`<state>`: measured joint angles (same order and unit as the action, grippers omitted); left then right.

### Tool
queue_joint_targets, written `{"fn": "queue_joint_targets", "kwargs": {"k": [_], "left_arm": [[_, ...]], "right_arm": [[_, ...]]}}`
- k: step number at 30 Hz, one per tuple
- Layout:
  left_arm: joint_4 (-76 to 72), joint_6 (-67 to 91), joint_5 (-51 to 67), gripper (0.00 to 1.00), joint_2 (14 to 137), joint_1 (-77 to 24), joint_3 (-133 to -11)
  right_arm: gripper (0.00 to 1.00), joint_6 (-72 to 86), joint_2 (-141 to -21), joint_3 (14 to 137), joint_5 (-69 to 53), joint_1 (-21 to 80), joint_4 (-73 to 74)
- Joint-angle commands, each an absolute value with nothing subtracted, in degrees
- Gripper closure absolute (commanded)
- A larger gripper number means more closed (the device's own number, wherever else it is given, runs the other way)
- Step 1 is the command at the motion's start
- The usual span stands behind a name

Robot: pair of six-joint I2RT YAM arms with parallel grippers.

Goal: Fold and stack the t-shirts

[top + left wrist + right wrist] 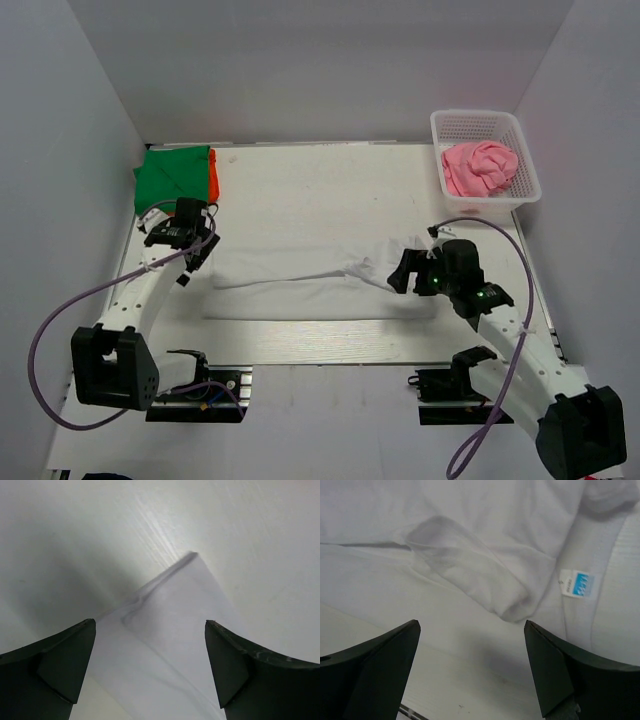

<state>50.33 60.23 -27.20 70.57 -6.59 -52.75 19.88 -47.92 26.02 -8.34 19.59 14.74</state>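
Note:
A large white t-shirt lies folded into a long band across the middle of the table. My left gripper is open at its left end; the left wrist view shows a corner of the white cloth between the fingers. My right gripper is open over the shirt's right end, where a rumpled sleeve and the collar label show. A folded green t-shirt lies on an orange one at the back left. A pink t-shirt is bunched in the basket.
A white mesh basket stands at the back right corner. White walls close in the table on the left, back and right. The arm bases and purple cables sit at the near edge.

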Motion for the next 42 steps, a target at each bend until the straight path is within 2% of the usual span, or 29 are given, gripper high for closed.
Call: {"fn": "queue_joint_targets", "kwargs": {"k": [1, 2, 3, 4, 7, 8, 12, 15, 21, 28, 30, 31, 35, 36, 37, 42], "left_arm": [[40.4, 55.47, -20.5, 0.0, 68.55, -6.86, -52.39], [37.82, 52.67, -16.39, 0.0, 69.08, -6.86, -51.25], [35.88, 51.95, -14.61, 0.0, 69.78, -6.86, -51.24], [33.77, 50.46, -11.63, 0.0, 71.96, -6.86, -51.24], [32.26, 49.92, -9.06, 0.0, 75.49, -7.38, -50.71], [32.26, 49.4, -8.44, 0.0, 76.46, -7.38, -49.93], [31.03, 49.39, -8.44, 0.0, 79.45, -7.91, -46.85], [33.22, 50.87, -11.94, 0.0, 80.77, -7.91, -45.53], [32.96, 50.89, -14.41, 0.0, 80.77, -7.91, -42.54], [35.5, 51.41, -19.49, 0.0, 81.91, -7.91, -41.4], [37.16, 51.42, -21.26, 0.0, 81.91, -7.91, -41.4], [37.18, 51.94, -21.88, 0.0, 81.91, -7.91, -41.4], [37.79, 51.94, -21.88, 0.0, 80.34, -7.82, -42.63], [36.84, 51.94, -20.06, 0.0, 79.72, -7.82, -42.63], [35.61, 51.25, -19.43, 0.0, 79.02, -7.82, -42.63], [35.6, 50.71, -18.81, 0.0, 77.35, -7.82, -42.02]], "right_arm": [[0.1, 22.23, -51.14, 29.27, -16.16, 19.95, 2.22], [0.1, 22.5, -55.24, 29.62, -17.04, 20.13, 0.81], [0.1, 22.85, -57.11, 30.23, -19.23, 20.13, -6.69], [0.1, 22.94, -63.13, 33.19, -19.86, 20.56, -7.64], [0.1, 21.63, -68.98, 36.29, -22.93, 21.79, -9.31], [0.1, 21.53, -74.74, 37.78, -23.37, 22.41, -9.32], [0.1, 21.18, -82.77, 39.29, -22.5, 23.64, -9.4], [0.1, 19.96, -84.19, 38.67, -22.76, 24.87, -9.32], [0.1, 16.26, -81.48, 36.48, -24.68, 27.42, -0.11], [0.1, 19.07, -61.04, 28.76, -32.42, 31.02, 15.9], [0.1, 15.85, -58.98, 27.69, -41.17, 31.11, 21.06], [0.1, 14.43, -58.28, 27.6, -41.13, 31.03, 24.66], [0.1, 14.3, -58.1, 33.99, -28.68, 30.67, 27.87], [0.1, 15.2, -57.92, 35.32, -21.43, 30.67, 22.47], [0.1, 15.9, -58.01, 35.94, -19.18, 30.5, 20.41], [0.1, 18.55, -65.82, 42.61, -13.36, 29.71, 9.42]]}}
